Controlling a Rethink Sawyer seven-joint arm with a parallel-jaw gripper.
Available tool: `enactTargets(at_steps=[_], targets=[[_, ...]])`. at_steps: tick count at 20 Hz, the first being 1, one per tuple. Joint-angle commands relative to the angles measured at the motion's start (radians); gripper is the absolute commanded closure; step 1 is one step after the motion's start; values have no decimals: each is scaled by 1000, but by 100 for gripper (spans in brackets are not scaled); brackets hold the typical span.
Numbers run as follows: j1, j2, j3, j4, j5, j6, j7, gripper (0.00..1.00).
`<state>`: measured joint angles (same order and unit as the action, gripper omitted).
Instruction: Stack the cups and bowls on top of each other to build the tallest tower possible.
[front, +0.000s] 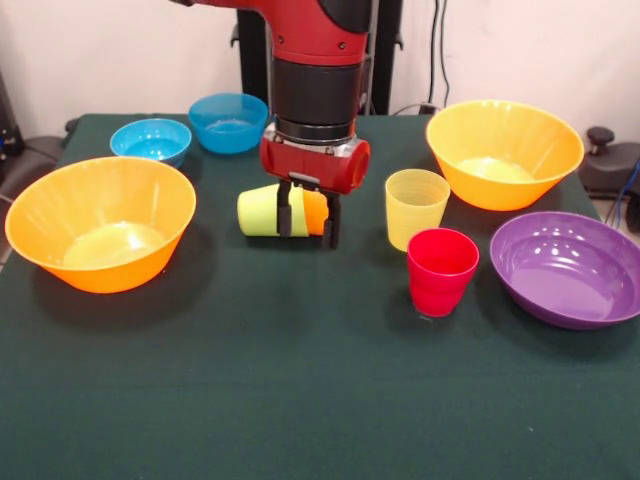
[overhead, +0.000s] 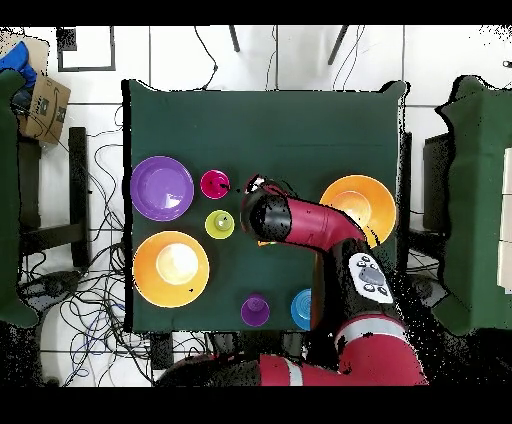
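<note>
My gripper (front: 306, 216) is low over the table's middle, right at two nested cups lying on their side: a lime green cup (front: 262, 210) with an orange cup (front: 314, 211) in its mouth. A translucent yellow cup (front: 415, 205) and a red cup (front: 441, 270) stand upright to the right. Two large orange bowls (front: 100, 225) (front: 505, 152), a purple bowl (front: 570, 268), a cyan bowl (front: 150, 140) and a deeper blue bowl (front: 228, 122) stand separately. A purple cup (overhead: 255, 310) shows only in the overhead view. No upright stack is in view.
The arm (overhead: 300, 222) reaches over the table's middle and hides the nested cups from above. Cables and chairs surround the table (overhead: 300, 110). The near half of the green cloth (front: 300, 400) holds nothing.
</note>
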<state>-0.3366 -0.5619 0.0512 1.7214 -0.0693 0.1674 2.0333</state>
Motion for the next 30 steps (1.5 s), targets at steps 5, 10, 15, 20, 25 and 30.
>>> enactTargets(at_steps=[5,10,15,20,25,30], targets=[[52,47,0,10,74,-45,191,0],[32,41,8,23,73,-51,166,0],[17,38,13,28,66,-53,155,0],[14,20,11,45,64,-49,153,0],[32,-10,-12,68,76,-27,167,0],[58,-7,-12,78,117,-23,203,0]])
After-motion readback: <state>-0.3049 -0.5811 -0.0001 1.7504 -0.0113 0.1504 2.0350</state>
